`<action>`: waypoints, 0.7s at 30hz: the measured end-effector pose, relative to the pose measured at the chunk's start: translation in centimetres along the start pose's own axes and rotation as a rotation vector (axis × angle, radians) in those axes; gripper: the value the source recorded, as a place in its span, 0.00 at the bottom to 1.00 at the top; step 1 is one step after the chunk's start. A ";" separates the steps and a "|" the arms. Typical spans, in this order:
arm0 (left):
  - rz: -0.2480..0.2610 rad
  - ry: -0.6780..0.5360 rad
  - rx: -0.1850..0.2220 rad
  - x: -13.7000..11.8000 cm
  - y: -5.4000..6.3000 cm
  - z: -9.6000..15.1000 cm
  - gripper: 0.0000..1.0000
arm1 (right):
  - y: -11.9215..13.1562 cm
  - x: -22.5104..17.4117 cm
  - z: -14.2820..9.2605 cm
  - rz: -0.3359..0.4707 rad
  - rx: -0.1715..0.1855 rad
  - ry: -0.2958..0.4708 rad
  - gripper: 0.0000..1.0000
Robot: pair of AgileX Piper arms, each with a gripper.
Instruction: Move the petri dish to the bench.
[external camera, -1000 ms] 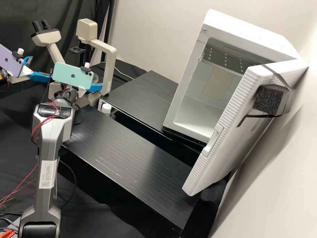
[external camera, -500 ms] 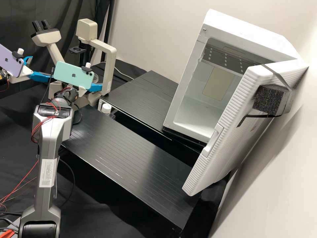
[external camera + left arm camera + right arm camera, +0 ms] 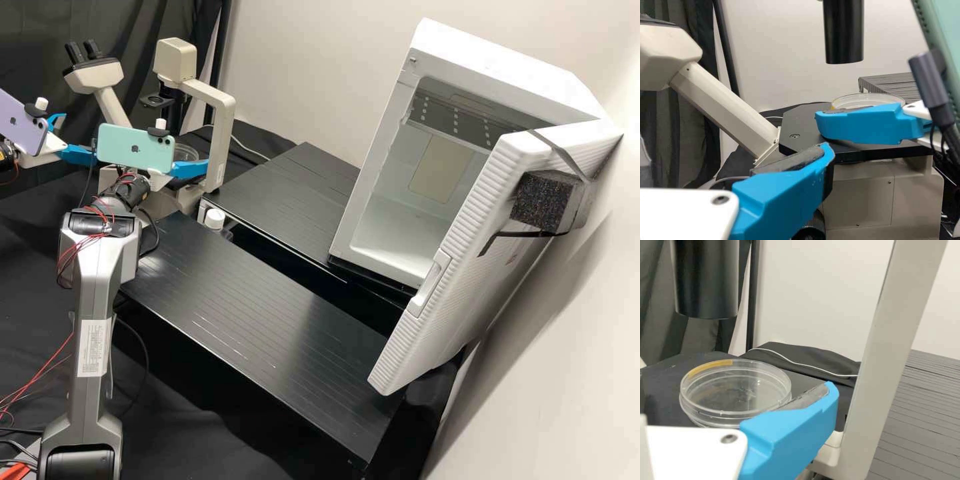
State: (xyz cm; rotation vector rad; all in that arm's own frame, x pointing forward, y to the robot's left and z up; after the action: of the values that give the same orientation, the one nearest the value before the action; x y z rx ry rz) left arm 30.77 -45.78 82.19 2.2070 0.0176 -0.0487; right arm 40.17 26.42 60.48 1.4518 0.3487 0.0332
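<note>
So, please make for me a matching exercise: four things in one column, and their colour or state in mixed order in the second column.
Things
1. petri dish
2. cabinet door
3. foam block
4. microscope

Colour or state
A. speckled black
B. beige, with black parts
C. transparent, yellow strip at the rim
D. white, standing open

Pairs: 1-C, 2-D, 3-A, 4-B

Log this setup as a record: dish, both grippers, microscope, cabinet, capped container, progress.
dish: clear petri dish, yellow mark along its rim, on the black microscope stage
right gripper: beside the dish
left gripper: open, off to the side of the dish
microscope: cream, beyond the bench
cabinet: white, door open
container: white-capped, by the bench
progress: dish not yet on the bench
</note>
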 end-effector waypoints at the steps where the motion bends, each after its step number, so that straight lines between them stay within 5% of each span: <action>1: 0.000 0.000 0.000 0.0 0.0 0.0 1.00 | 0.0 0.0 0.0 0.000 0.000 0.000 1.00; 9: 0.000 0.000 0.000 0.0 0.0 0.0 1.00 | -0.1 0.4 0.3 -0.020 0.052 0.000 1.00; 21: 0.000 0.000 0.000 0.0 0.0 0.0 1.00 | -0.3 1.4 0.7 -0.025 0.074 -0.004 1.00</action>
State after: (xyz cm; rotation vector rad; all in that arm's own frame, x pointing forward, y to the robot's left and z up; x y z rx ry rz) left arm 30.77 -45.78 82.19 2.2070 0.0176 -0.0487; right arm 41.61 25.99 60.00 1.5204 0.3683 -0.0028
